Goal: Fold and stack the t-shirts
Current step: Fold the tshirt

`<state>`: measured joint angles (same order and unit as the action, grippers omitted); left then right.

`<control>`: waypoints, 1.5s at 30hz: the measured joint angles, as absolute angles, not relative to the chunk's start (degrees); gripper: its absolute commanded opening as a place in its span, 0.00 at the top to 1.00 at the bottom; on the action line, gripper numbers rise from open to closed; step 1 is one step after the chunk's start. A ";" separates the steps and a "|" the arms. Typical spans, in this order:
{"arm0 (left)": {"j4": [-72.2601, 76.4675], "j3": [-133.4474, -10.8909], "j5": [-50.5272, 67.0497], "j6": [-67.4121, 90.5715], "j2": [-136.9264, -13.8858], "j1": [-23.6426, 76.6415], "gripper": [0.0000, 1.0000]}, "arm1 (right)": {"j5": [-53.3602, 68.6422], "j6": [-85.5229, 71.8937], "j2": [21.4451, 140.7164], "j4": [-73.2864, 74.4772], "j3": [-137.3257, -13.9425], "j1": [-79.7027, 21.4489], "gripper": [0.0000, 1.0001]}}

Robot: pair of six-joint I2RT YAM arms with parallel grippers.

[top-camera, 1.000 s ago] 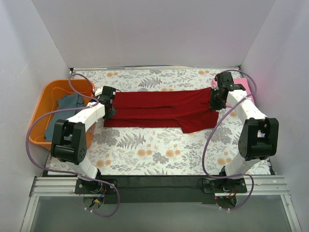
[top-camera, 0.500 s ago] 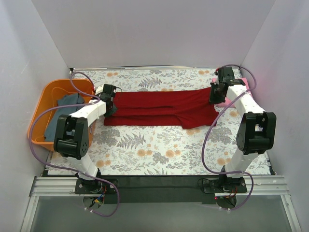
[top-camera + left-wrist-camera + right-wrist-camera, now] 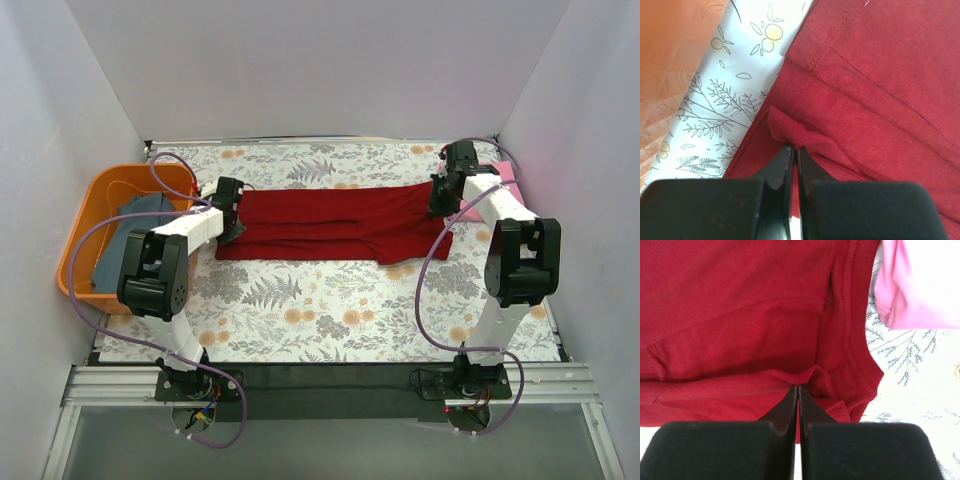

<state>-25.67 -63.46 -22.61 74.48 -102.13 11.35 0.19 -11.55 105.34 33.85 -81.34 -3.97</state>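
The dark red t-shirt (image 3: 340,225) lies stretched left to right across the far half of the table, partly folded lengthwise. My left gripper (image 3: 232,222) is shut on a pinch of its left end; in the left wrist view (image 3: 794,146) the cloth (image 3: 875,75) bunches at the tips. My right gripper (image 3: 440,205) is shut on a pinch at its right end, also seen in the right wrist view (image 3: 798,385) with red cloth (image 3: 740,300). The pink t-shirt (image 3: 505,175) lies at the far right behind my right arm, and shows in the right wrist view (image 3: 920,280). The grey-blue t-shirt (image 3: 130,235) lies in the basket.
The orange plastic basket (image 3: 90,215) (image 3: 675,65) stands at the left edge, its wall close to my left gripper. The floral tablecloth (image 3: 330,310) covers the table. White walls close in the back and both sides.
My right gripper has moved slightly toward the back of the table, carrying the red shirt's right end with it. The shirt's near edge has drawn back and lies straighter.
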 measured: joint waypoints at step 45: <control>-26.50 -65.06 -22.61 75.05 -101.62 10.28 0.54 | -1.28 -9.85 106.41 26.28 -81.17 -3.38 0.58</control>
<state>-26.50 -65.06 -22.61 75.05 -101.62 10.28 -1.28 -9.85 106.41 26.28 -81.17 -3.38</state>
